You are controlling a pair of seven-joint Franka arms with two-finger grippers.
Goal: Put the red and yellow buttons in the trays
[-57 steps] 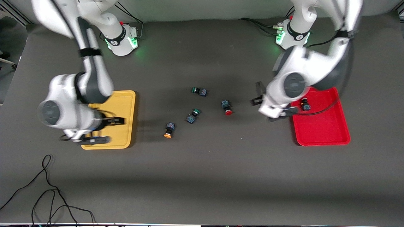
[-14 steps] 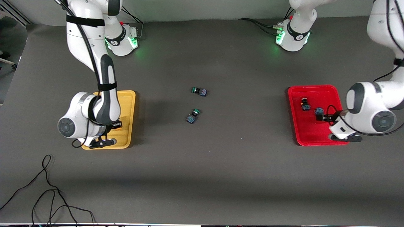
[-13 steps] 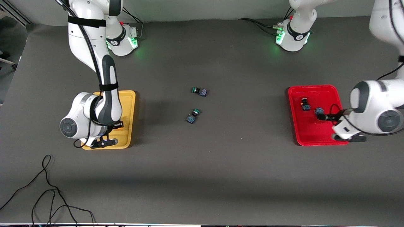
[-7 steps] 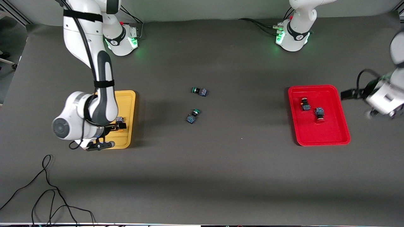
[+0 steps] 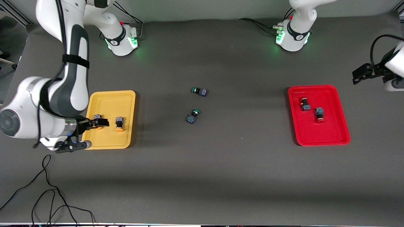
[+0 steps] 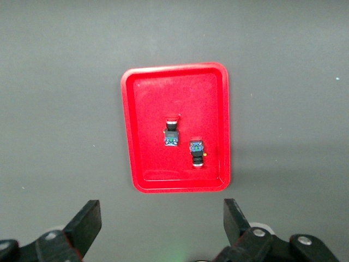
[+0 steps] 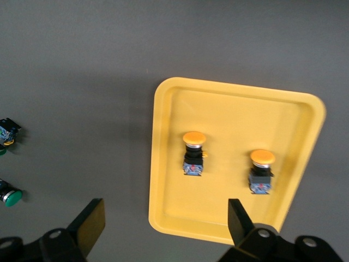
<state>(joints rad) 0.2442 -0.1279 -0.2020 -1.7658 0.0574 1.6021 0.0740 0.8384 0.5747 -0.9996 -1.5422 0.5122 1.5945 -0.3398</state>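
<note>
Since half a second ago both arms have risen: the right gripper (image 5: pixel 94 132), already open, has lifted a little and is still over the yellow tray, and the left gripper (image 5: pixel 367 74) has risen clear of the red tray (image 5: pixel 331 135).

In the front view, the yellow tray (image 5: pixel 109 142) at the right arm's end holds two yellow-capped buttons (image 5: pixel 119 123) side by side. The red tray at the left arm's end holds two red-capped buttons (image 5: pixel 318 114) close together. Two green-capped switches (image 5: pixel 192 115) lie on the table (image 5: pixel 221 176) between the trays.

In the left wrist view, the left gripper (image 6: pixel 161 224) hangs with jaws spread wide and empty, above the red tray (image 6: pixel 133 136) and its two red buttons (image 6: pixel 172 132).

In the right wrist view, the right gripper (image 7: pixel 166 224) is likewise wide apart and empty, over the yellow tray (image 7: pixel 163 164) with both yellow buttons (image 7: pixel 194 153).
</note>
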